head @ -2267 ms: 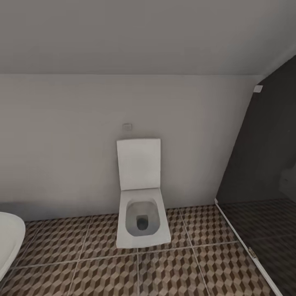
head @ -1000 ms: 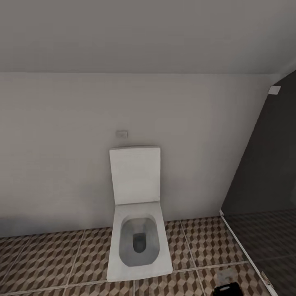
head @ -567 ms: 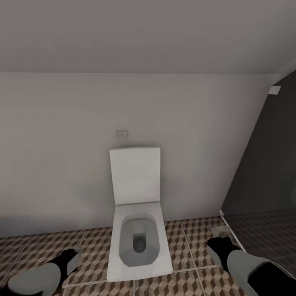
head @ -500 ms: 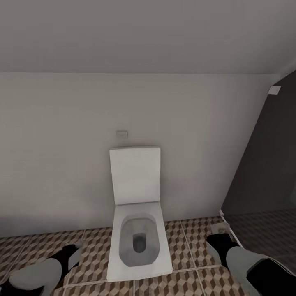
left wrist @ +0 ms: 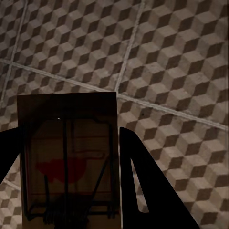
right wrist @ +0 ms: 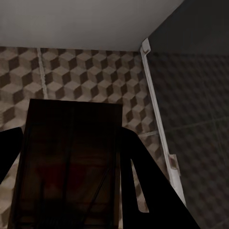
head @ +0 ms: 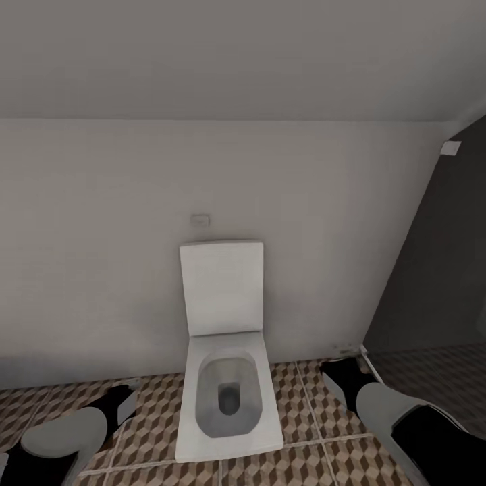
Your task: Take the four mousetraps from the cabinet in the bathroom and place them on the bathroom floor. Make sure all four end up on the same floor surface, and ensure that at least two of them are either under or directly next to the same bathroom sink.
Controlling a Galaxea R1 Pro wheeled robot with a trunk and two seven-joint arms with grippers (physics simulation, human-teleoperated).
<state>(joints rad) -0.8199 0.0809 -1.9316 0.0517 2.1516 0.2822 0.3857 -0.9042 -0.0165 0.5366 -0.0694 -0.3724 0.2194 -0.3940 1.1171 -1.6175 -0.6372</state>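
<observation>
Mousetrap in my left pincer [left wrist: 69, 191]: a flat brown board [left wrist: 69, 157] with dark wire parts and a red patch on its face, pinched between the two dark fingers [left wrist: 143, 186], one on each long edge. Its long axis ran along the fingers, free short end pointing out past the fingertips, face toward the wrist camera. It hung above the bathroom floor [left wrist: 167, 71], not touching the cube-patterned tiles; pale grout lines crossed behind it.

Second mousetrap in my right pincer [right wrist: 71, 191]: the board [right wrist: 71, 157] was in deep shade, its wire parts barely readable. Same hold, the fingers [right wrist: 143, 191] pressed against both long edges, long axis in line with them, free end pointing away from the wrist. Behind it lay the patterned floor, a pale wall, and a white strip [right wrist: 155, 109] at the foot of a dark glass panel [right wrist: 195, 71].

From the head camera, both arms showed low in the frame. My left pincer [head: 121, 405] sat just left of the toilet [head: 226, 398], my right pincer [head: 344, 381] to the toilet's right, near the base of the dark panel [head: 432, 270]. The traps themselves were too small to make out there.

Toilet stood against the pale wall [head: 101, 236], lid up, bowl open, a small plate [head: 200, 219] on the wall above it. Floor tiles [head: 297, 405] ran either side.
</observation>
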